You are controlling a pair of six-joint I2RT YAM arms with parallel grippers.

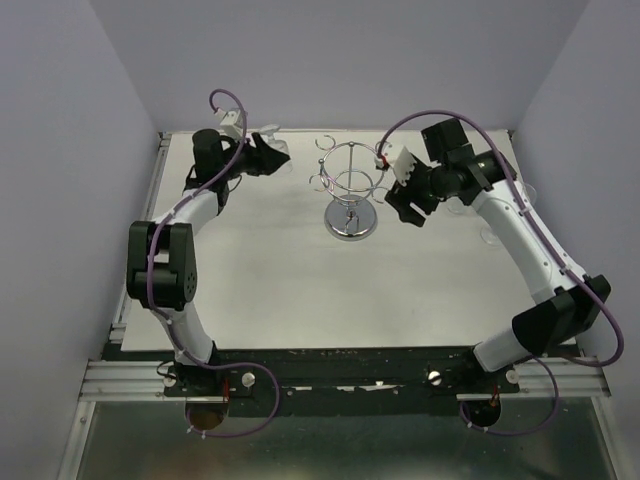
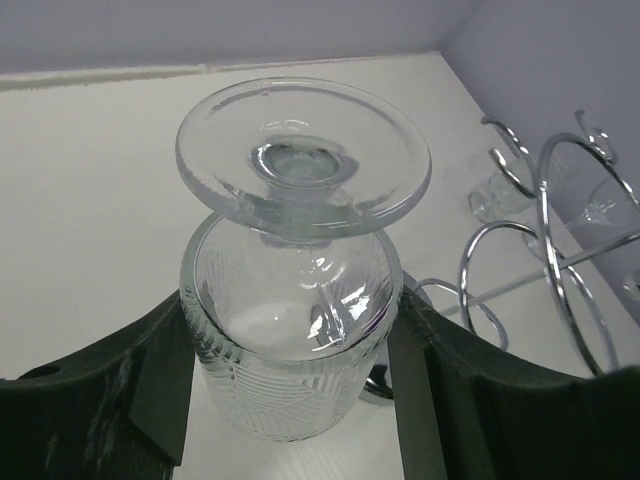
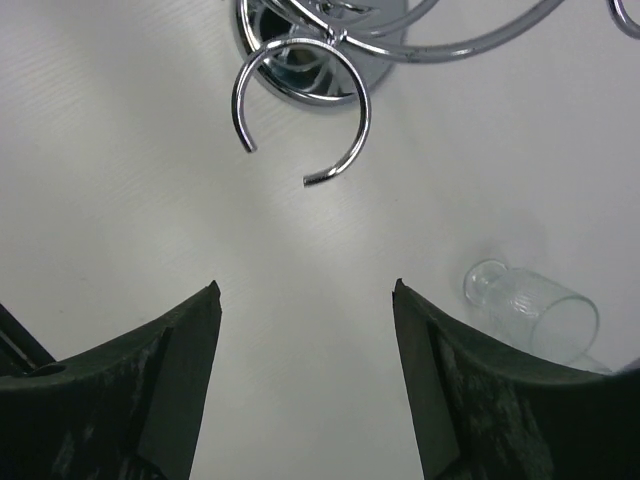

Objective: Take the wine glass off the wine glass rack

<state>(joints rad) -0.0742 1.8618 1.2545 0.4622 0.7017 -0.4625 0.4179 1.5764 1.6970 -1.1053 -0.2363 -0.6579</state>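
1. Left wrist view shows you the left claw [image 2: 297, 305] clamped on the wine glass [image 2: 303, 160]: its dark, matte fingers [image 2: 110, 390] press both sides of the bowl.
2. That glass is clear, with fine ribbing on the bowl. Its smooth round foot is tipped toward the camera, above the fingers.
3. You can see the wine glass rack [image 1: 350, 222] off to the right of this claw, apart from the held glass. It is shiny chrome wire bent into open loops.
4. On the right wrist view, your right claw [image 3: 306, 300] stands open with nothing between its fingers, only the pale, matte table [image 1: 270, 280] below.
5. Ahead of that claw hangs one open chrome hook, a ring with a gap. Behind the hook sits the rack's round mirrored base.
6. Just right of the right finger, a second glass [image 3: 535, 315], clear and ribbed, stands upright on the table.
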